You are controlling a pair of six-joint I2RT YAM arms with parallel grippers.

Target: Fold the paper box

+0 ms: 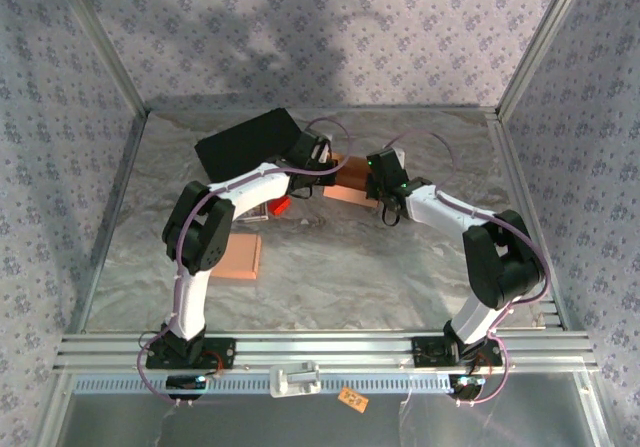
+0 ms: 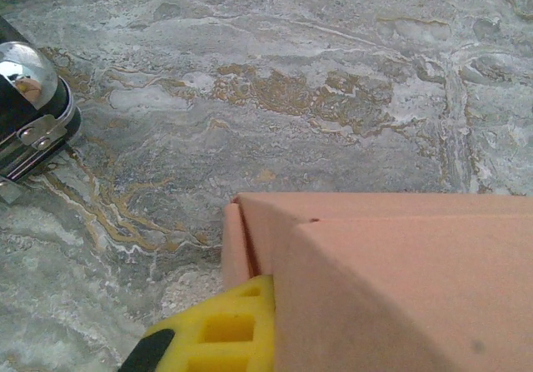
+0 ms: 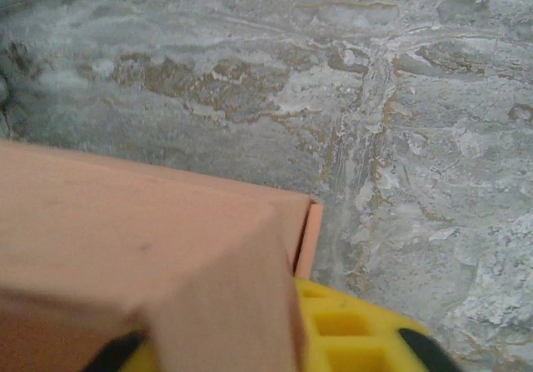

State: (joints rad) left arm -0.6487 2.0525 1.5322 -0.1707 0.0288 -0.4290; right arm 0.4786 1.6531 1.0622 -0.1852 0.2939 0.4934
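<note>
Paper box (image 1: 346,179) sat toward the back of the desk (image 1: 400,267), between both arms. Left gripper (image 1: 322,170) was at its left end, jaws closed, apparently pinching a thin wall beside the corner flap (image 2: 236,245). Right gripper (image 1: 380,189) was at the right end, jaws straddling the cardboard; could not tell if they gripped it. Box looked light: thin card, creased easily, likely to slide on the smooth desk. Best held at wall edges near corners, not mid-panel, with one end braced.
</note>
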